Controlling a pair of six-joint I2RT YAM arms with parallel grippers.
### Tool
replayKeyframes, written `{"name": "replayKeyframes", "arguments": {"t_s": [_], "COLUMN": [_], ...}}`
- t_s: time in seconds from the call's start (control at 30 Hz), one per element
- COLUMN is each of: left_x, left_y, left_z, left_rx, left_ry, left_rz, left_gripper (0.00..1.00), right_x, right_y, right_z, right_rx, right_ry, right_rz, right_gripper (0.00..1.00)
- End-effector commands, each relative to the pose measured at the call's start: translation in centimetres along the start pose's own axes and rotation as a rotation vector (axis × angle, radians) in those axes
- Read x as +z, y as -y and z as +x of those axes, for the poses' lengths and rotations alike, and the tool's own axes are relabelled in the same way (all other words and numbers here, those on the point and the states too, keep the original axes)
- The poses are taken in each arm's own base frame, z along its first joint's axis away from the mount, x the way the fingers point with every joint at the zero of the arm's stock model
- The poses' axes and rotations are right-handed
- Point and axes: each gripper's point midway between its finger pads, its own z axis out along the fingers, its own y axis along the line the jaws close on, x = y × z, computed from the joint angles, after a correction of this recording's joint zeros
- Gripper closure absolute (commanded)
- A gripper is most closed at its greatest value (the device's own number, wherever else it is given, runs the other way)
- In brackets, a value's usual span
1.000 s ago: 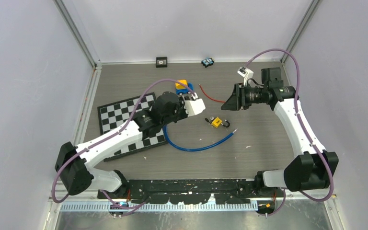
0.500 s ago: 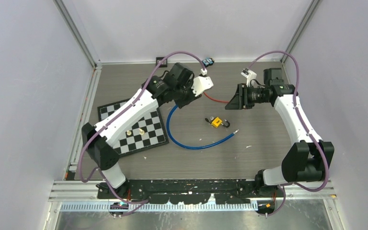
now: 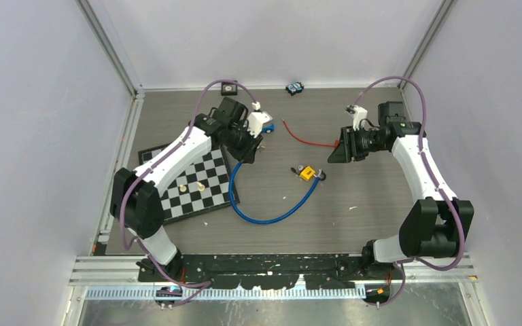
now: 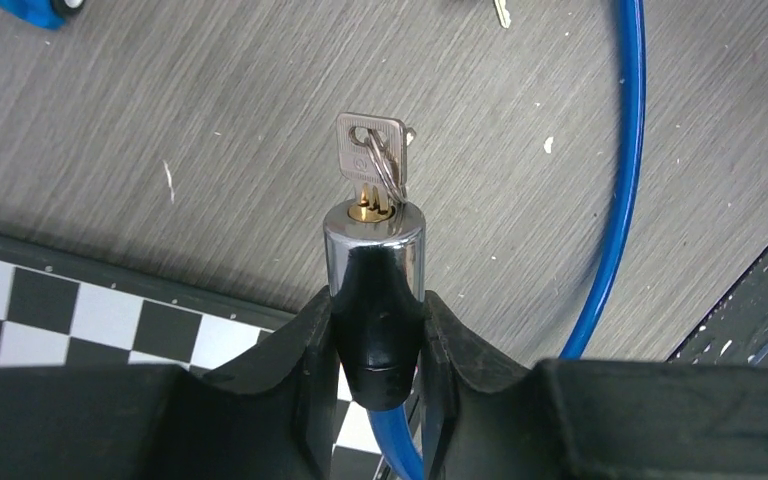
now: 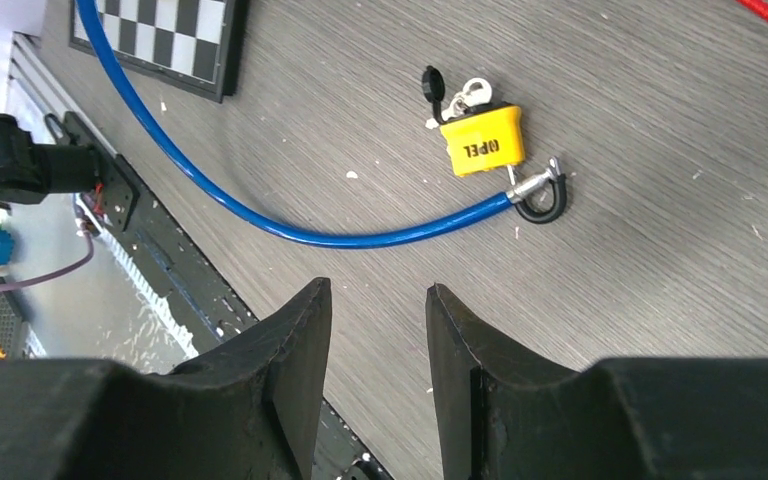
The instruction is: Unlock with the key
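L gripper point(image 4: 376, 312) was clamped on the chrome-capped black cylinder lock point(image 4: 373, 235) of the blue plastic-coated cable point(image 4: 615, 200). Flat silver key point(image 4: 370, 150) stuck out of its top at 12 o'clock, blade hidden inside. R gripper point(image 5: 378, 300) hung w/ jaws apart, empty. Yellow block padlock point(image 5: 482, 142) lay at its 1 o'clock on grey wood-grain table point(image 5: 660, 250).

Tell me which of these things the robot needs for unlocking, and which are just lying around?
For the job:
lock cylinder, held by the left gripper
key in it
blue cable

Lying about:
chessboard
red wire
yellow padlock
blue toy
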Motion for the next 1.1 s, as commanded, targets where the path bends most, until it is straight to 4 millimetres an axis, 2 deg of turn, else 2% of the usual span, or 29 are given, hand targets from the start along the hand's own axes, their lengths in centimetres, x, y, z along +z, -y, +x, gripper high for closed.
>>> {"name": "replayKeyframes", "arguments": {"t_s": [0.0,0.13,0.3,0.43,0.53,0.63,0.8,1.07], "left_x": [1.4,3.2,5.1,6.3,7.2,8.1,10.6,13.9], "left_y": [0.7,-0.7,-3.7,-5.0,-6.0,-6.7,-7.4,-7.1], "left_z": [-2.8,-3.3,-2.9,-2.7,-2.4,-2.2,-1.5,-0.4], "left_rx": [-0.031,-0.056,-0.233,-0.296,-0.349,-0.414,-0.496,-0.564], "left_ry": [0.15,0.174,0.192,0.207,0.209,0.202,0.165,0.066], "left_rz": [0.051,0.013,-0.051,-0.106,-0.151,-0.182,-0.197,-0.164], "left_gripper": [1.0,1.0,1.0,1.0,1.0,1.0,1.0,0.86], "right_x": [0.4,2.4,5.2,7.9,9.0,8.8,7.3,4.4], "right_y": [1.1,1.0,1.0,0.1,0.1,0.6,0.9,1.5], "right_z": [0.2,0.7,1.6,2.7,3.9,4.2,3.5,2.3], "right_rx": [-0.06,-0.096,-0.226,-0.295,-0.316,-0.327,-0.328,-0.275], "right_ry": [-0.009,-0.047,-0.096,-0.174,-0.239,-0.258,-0.221,-0.159], "right_rz": [0.071,0.107,0.187,0.171,0.158,0.178,0.221,0.246], "right_gripper": [0.56,0.6,0.68,0.7,0.71,0.71,0.67,0.66]}}
